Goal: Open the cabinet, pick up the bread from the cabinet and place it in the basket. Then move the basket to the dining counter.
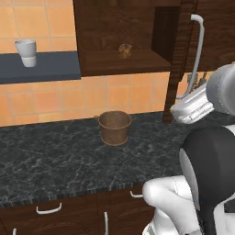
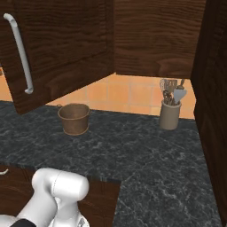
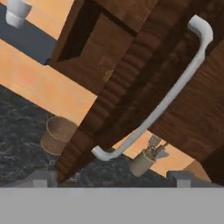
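Cabinet (image 1: 124, 36): door swung wide, seen edge-on right of centre in the left base view; its long silver handle (image 3: 162, 103) crosses the hand view diagonally from upper right to lower centre.
Opening step: judged done, since the shelf interior lies exposed.
Bread (image 1: 125, 49): small tan lump on the cabinet shelf, upper centre of the left base view; not yet picked up.
Basket (image 1: 114, 127): upright on the black speckled bench (image 1: 55, 156), centre of the left base view and centre left of the right base view; nothing visible inside it, though its floor is not seen.
Remaining steps: grasp the bread, drop it into the basket, carry the basket to the dining counter.
Tool: the fingertips sit at the bottom corners of the hand view, far apart, so it is judged wide and carrying nothing; it hangs off the handle, not touching it.
Bystanders: white cup (image 1: 26, 53) on a dark shelf at upper left; utensil jar (image 2: 170, 113) at centre right of the right base view.
Hard to make out: the bread's shape and texture; in the hand view it is a faint tan spot behind the door edge.
Cut off: the arm's forward end is largely masked by its own white body at the right edge of the left base view.
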